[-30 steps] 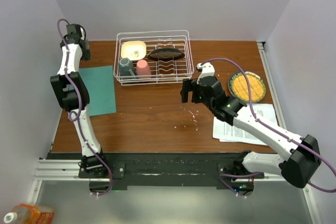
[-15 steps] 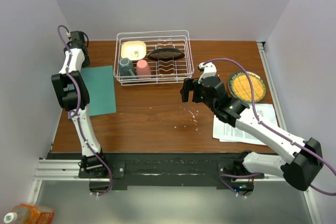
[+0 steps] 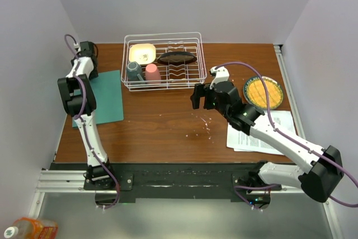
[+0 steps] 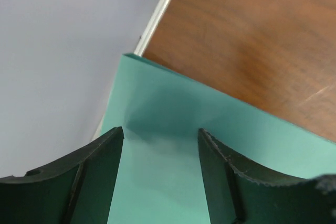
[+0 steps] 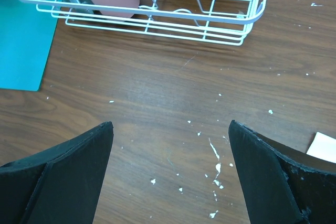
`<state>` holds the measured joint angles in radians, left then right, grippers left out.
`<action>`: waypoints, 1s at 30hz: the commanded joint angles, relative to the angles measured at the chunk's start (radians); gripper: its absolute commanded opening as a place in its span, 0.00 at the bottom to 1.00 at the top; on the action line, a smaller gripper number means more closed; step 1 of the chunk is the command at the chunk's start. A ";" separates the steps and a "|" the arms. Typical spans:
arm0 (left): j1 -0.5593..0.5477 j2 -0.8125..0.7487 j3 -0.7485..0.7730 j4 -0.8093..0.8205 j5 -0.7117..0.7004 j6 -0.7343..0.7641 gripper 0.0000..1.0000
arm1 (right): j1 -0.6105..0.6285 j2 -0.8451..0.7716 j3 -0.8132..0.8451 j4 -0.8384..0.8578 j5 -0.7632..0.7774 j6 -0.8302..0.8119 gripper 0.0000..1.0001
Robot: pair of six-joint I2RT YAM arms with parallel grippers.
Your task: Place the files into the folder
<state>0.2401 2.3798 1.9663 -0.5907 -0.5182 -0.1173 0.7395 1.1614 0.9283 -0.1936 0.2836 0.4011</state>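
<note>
Reaching into the far left corner with the left arm folded steeply, left gripper aimed down, jaws partly apart, gripping nothing. Stretching the right arm diagonally toward centre, right gripper spread wide, empty.

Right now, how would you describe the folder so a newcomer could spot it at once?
Find the white wire rack at the back of the brown table. Just left of it, along the table's left edge, the folder lies flat. It is plain teal, unlike the white printed files on the right side.
</note>
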 commanded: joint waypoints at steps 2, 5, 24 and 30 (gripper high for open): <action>0.008 -0.068 -0.170 0.077 -0.019 -0.005 0.64 | 0.006 -0.011 0.000 0.039 -0.021 -0.002 0.96; 0.008 -0.085 -0.263 0.114 -0.019 0.013 0.64 | 0.006 -0.032 -0.011 0.034 -0.021 0.002 0.96; -0.048 -0.465 -0.939 0.325 0.093 0.245 0.55 | 0.005 -0.101 -0.019 -0.020 -0.015 0.028 0.95; 0.044 -0.596 -0.776 0.169 0.256 0.154 0.59 | 0.006 -0.095 -0.036 -0.017 -0.023 0.031 0.95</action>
<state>0.2176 1.8336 1.0950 -0.2298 -0.4061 0.0864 0.7395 1.0779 0.9073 -0.2180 0.2699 0.4213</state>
